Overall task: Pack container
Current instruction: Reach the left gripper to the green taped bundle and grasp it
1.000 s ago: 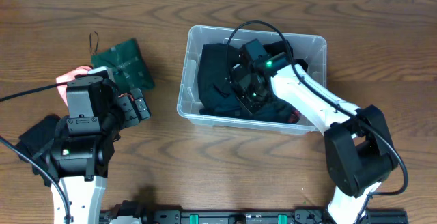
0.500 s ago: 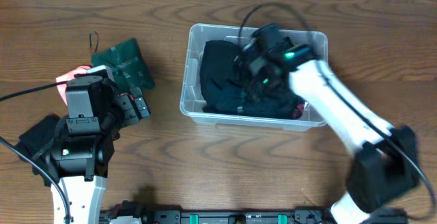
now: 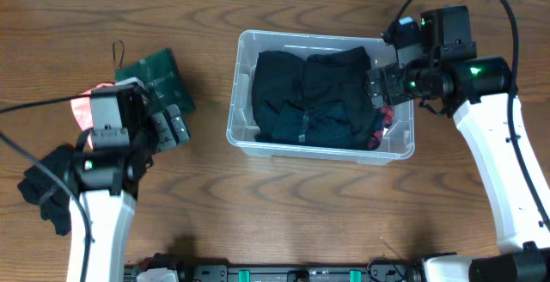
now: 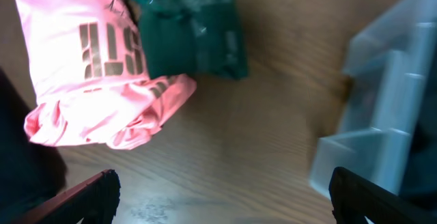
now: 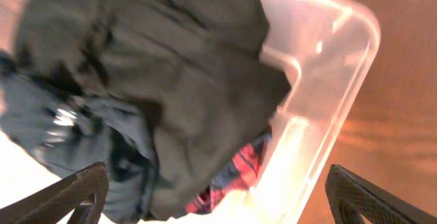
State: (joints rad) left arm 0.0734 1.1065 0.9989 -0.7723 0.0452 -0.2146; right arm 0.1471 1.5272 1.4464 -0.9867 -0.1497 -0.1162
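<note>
Sitting mid-table, the container point(image 3: 320, 151) holds dark clothes point(image 3: 309, 97) (a red plaid piece point(image 5: 232, 176) peeks out at its right end). The right gripper point(image 3: 379, 93) hangs over that end, fingers spread wide, empty. The left gripper point(image 3: 175, 127), equally wide and empty, hovers beside a pink shirt point(image 4: 95, 67) and green cloth point(image 4: 188, 26).

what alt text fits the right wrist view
A clear plastic container on a wooden table holds crumpled dark clothing with red plaid fabric peeking out. The hand is open, its fingertips in the bottom corners.
</note>
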